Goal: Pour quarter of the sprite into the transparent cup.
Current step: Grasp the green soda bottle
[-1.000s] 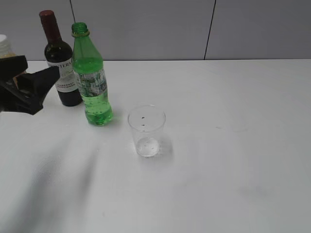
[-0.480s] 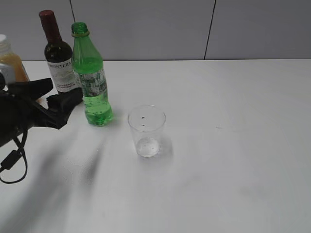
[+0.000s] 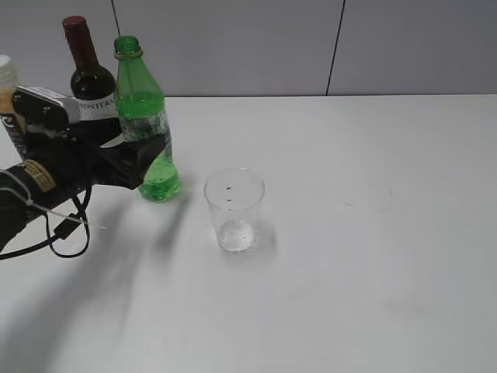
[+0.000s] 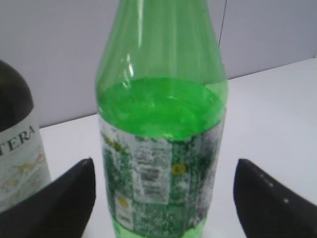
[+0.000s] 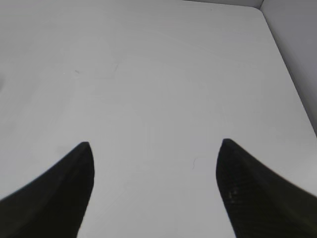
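Note:
The sprite (image 3: pixel 143 116) is a tall green bottle with a white-green label, standing upright and capped at the back left of the table. My left gripper (image 3: pixel 140 153) is open, with one finger on each side of the bottle's label. In the left wrist view the sprite (image 4: pixel 163 144) stands between the fingers with a gap on both sides of my left gripper (image 4: pixel 164 167). The transparent cup (image 3: pixel 234 210) stands upright to the right of the bottle and nearer the front. My right gripper (image 5: pixel 154 146) is open and empty over bare table, out of the exterior view.
A dark wine bottle (image 3: pixel 89 89) with a red cap stands just behind and left of the sprite, and shows in the left wrist view (image 4: pixel 17 148). An orange juice bottle (image 3: pixel 6 85) is at the far left edge. A grey wall runs behind the white table (image 3: pixel 373 194).
My left arm has moved right from the left edge up to the sprite, and its open fingers now flank the bottle. The bottle and cup have not moved.

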